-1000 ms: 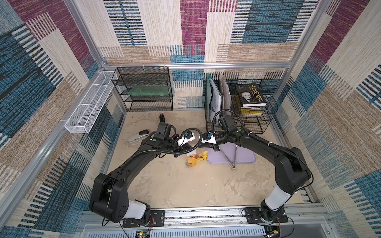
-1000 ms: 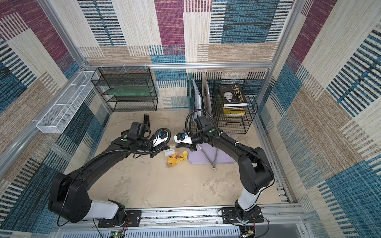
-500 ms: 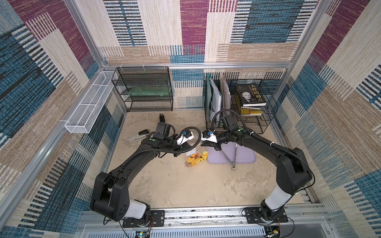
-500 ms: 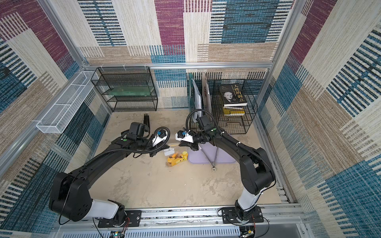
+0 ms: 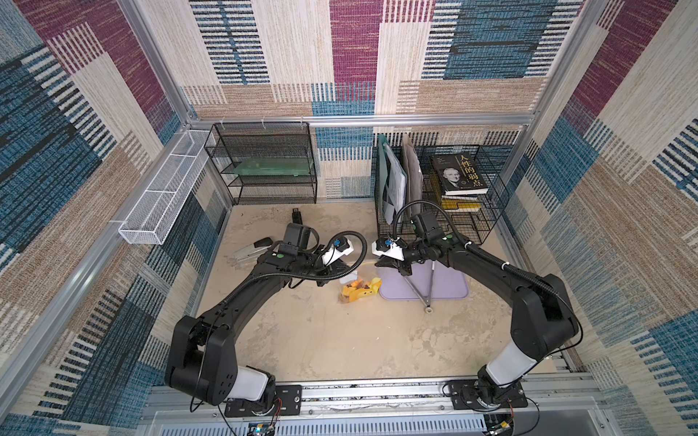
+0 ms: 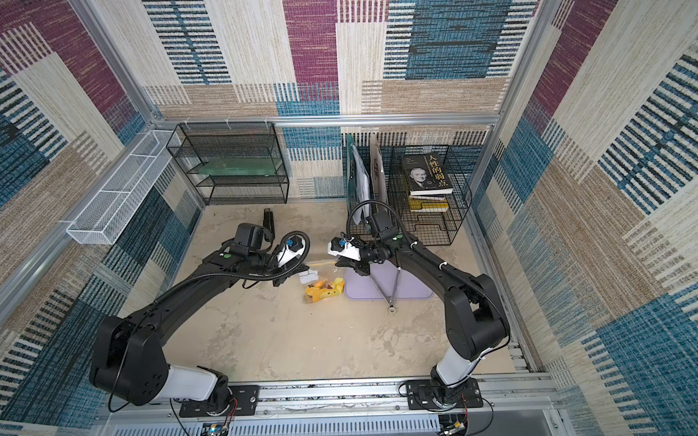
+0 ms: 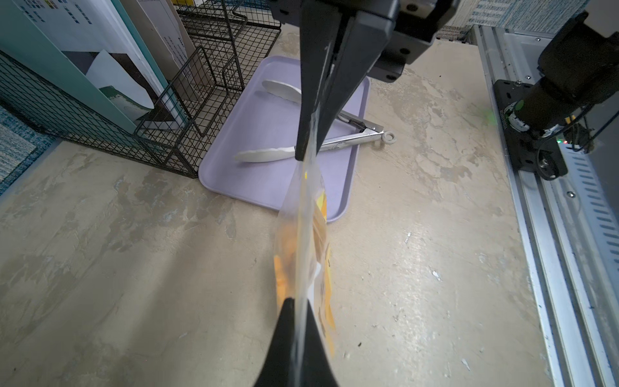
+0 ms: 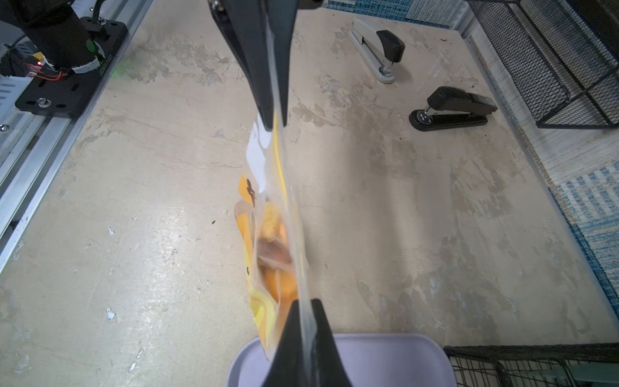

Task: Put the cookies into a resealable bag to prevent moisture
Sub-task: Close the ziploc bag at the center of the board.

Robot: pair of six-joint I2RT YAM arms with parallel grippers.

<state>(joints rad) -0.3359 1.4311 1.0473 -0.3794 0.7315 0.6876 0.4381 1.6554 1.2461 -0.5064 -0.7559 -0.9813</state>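
Both top views: resealable bag (image 5: 358,291) strung by its clear top edge between left gripper (image 5: 340,272) and right gripper (image 5: 380,264). The jaws are too small and shadowed to read here. The bag's yellow belly sags toward the desk (image 5: 302,339), just beside the lilac tray (image 5: 451,283); can't tell if it touches the desk. Only legible text: book (image 6: 426,175) cover, 人性的弱点 over a portrait, lying in the wire basket (image 6: 459,222). Left wrist: both sets of jaws pinched fully closed on the bag's top strip, one at each end. Film is thin, glossy and seen edge-on, print blurred and unreadable. Metal tongs (image 7: 264,155) lie on the tray, hinge ring past its edge, one arm partly hidden behind the right jaws. Right wrist: same pinch. Cookies (image 8: 272,217) sit inside the bag, orange-yellow lumps plus a dark brown one, shapes smeared by the film. White patch and yellow panel show; the dark marks are illegible. Grey stapler (image 8: 378,47) and black stapler (image 8: 452,107) lie well apart from the bag.
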